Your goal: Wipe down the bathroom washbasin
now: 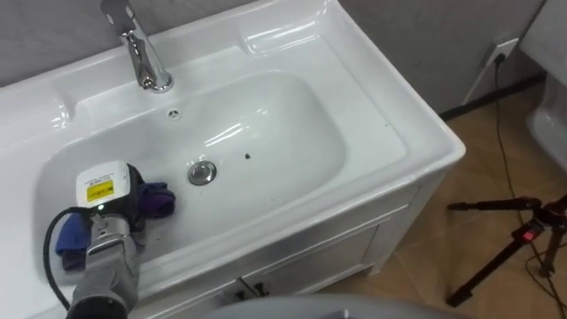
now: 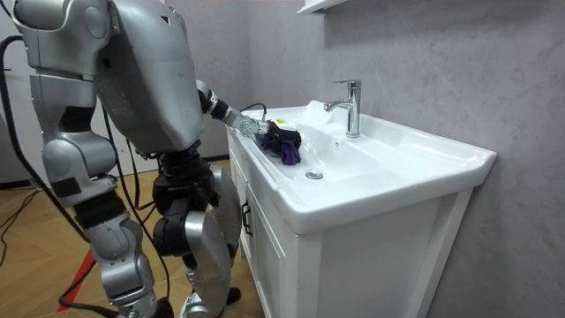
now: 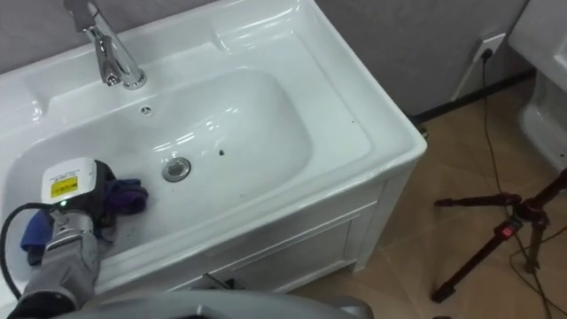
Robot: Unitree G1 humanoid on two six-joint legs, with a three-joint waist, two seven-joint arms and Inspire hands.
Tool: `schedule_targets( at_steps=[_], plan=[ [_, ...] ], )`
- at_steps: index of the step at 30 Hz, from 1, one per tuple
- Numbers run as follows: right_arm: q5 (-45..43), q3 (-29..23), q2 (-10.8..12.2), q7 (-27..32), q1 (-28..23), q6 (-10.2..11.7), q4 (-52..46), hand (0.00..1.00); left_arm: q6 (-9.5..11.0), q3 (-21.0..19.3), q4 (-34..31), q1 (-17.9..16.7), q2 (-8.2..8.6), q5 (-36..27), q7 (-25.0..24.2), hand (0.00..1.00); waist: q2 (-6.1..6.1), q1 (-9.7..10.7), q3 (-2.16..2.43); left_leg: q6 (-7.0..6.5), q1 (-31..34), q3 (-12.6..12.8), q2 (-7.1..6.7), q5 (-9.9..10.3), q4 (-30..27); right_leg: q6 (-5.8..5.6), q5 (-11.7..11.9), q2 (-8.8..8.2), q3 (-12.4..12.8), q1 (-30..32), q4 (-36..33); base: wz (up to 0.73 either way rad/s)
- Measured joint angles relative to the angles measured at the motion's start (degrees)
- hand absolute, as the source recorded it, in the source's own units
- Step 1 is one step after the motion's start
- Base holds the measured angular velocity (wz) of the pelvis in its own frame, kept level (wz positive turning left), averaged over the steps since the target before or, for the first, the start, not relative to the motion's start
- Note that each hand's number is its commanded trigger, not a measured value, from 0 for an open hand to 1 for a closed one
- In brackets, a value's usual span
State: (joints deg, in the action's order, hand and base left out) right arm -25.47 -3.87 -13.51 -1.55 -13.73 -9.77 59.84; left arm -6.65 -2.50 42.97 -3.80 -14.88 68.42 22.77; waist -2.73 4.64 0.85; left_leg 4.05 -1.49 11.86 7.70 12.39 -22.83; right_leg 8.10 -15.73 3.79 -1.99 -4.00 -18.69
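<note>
The white basin is set in a white cabinet, with a chrome tap at its back and a round drain in the middle of the bowl. My left hand reaches down into the bowl's left side, left of the drain. Its fingers are curled on a purple and blue cloth that lies against the bowl's floor. In the room view the left hand holds the cloth just inside the near rim, and I stand upright at the cabinet's front.
A dark tripod stands on the wooden floor to the right of the cabinet. A cable runs down from a wall socket. A white fixture stands at the far right. The cabinet doors are below the basin.
</note>
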Motion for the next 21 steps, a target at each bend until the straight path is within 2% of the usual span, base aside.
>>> schedule_targets(
  at_steps=[4, 8, 13, 21],
  plan=[
    [0.3, -2.1, -0.1, 0.8, -0.6, 0.6, -0.4, 0.00, -0.4, -0.9, -1.5, -1.4, -0.22, 3.5, -1.0, 1.00, -1.29, -0.2, 0.04, -0.01, 0.3, 0.0, 0.04, 0.0, 0.1, 0.17, -0.2, 0.01, -0.3, 0.8, -0.6, 0.04],
    [0.3, -2.6, -0.1, 1.4, -1.2, 1.5, -0.6, 0.00, -0.6, -2.5, -3.4, -2.6, -0.56, 4.4, -1.2, 1.00, -1.08, -0.2, -0.07, -0.01, 1.3, -0.1, 0.05, 0.0, -0.1, 0.44, -1.0, -0.03, -0.4, 2.1, -2.2, 0.00],
    [0.8, -2.8, -0.2, 1.8, -1.4, 1.8, -0.6, 0.00, -1.2, -2.5, -4.0, -2.7, -0.56, 4.5, -1.0, 1.00, -0.95, -0.2, -0.09, -0.01, 1.8, -0.5, 0.00, 0.0, 0.1, 0.51, -1.0, 0.03, -0.5, 2.7, -2.4, 0.02],
    [4.2, -2.6, -0.2, 1.8, -1.6, 2.7, -0.1, 0.00, -1.9, -2.5, -5.9, -2.6, -0.58, 4.4, -1.0, 1.00, -0.21, -0.2, -0.58, 0.01, 2.2, -1.7, -0.22, 0.0, 0.2, 0.51, -1.0, 0.01, -1.1, 2.9, -2.0, 0.03]
  ],
)
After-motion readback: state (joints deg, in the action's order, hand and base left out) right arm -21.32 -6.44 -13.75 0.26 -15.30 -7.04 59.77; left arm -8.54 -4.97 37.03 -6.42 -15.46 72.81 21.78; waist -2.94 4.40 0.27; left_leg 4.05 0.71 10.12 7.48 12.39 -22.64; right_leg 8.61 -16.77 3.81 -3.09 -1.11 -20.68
